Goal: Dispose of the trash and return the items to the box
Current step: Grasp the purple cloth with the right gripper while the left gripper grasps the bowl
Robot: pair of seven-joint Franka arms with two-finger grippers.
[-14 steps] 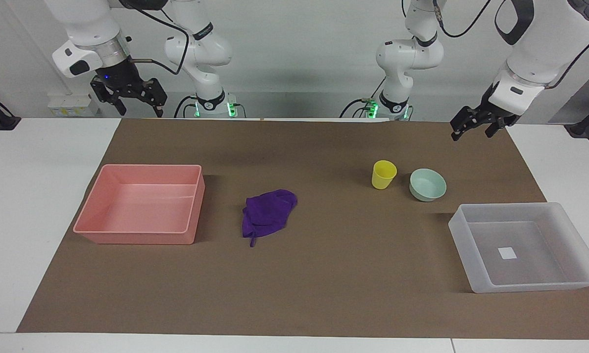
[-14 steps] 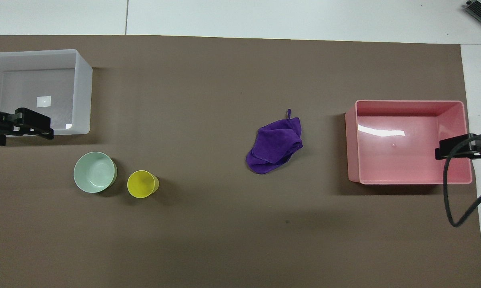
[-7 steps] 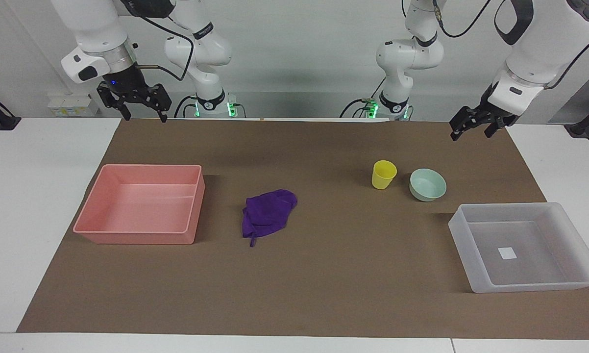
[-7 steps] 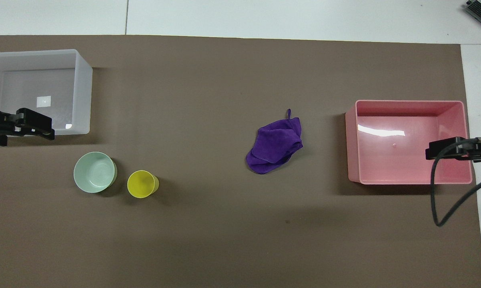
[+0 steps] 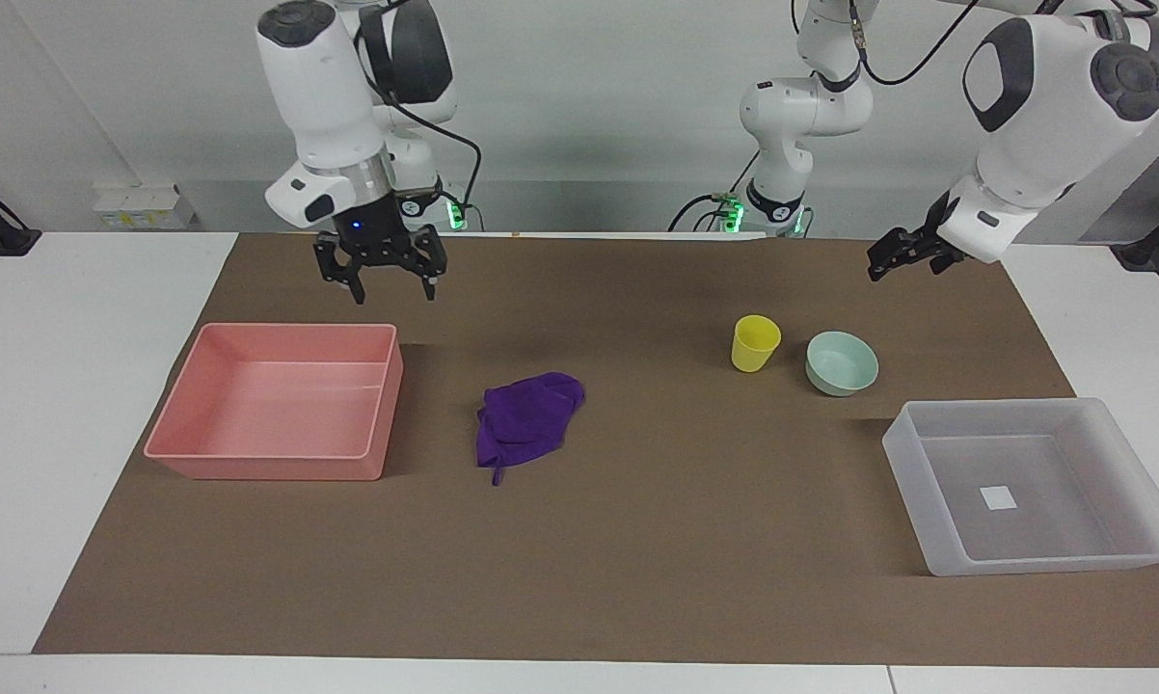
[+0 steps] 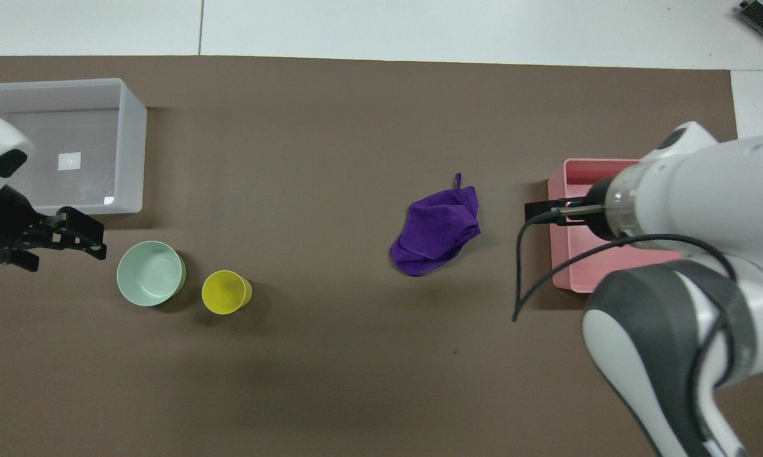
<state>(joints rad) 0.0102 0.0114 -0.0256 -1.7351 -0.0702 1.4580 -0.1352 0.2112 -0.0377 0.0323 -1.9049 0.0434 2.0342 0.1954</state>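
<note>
The purple cloth [image 5: 526,414] lies crumpled on the mat mid-table, and also shows in the overhead view [image 6: 437,231]. The yellow cup [image 5: 755,342] [image 6: 226,292] stands upright beside the mint-green bowl [image 5: 841,362] [image 6: 150,273]. The translucent box [image 5: 902,463] [image 6: 131,146] sits at the left arm's end, holding nothing. My right gripper [image 5: 392,289] is open and hangs in the air by the pink bin's corner that is toward the cloth and the robots. My left gripper [image 5: 900,265] [image 6: 92,238] is open and empty, in the air beside the bowl.
The pink bin [image 5: 271,467] [image 6: 560,260] stands at the right arm's end, with nothing in it. In the overhead view the right arm [image 6: 673,209] covers most of it. A brown mat [image 5: 637,559] covers the table.
The right arm swung in from the table's end toward the middle and now hangs at the pink bin's corner. The left gripper shifted slightly toward the bowl. Nothing on the mat moved.
</note>
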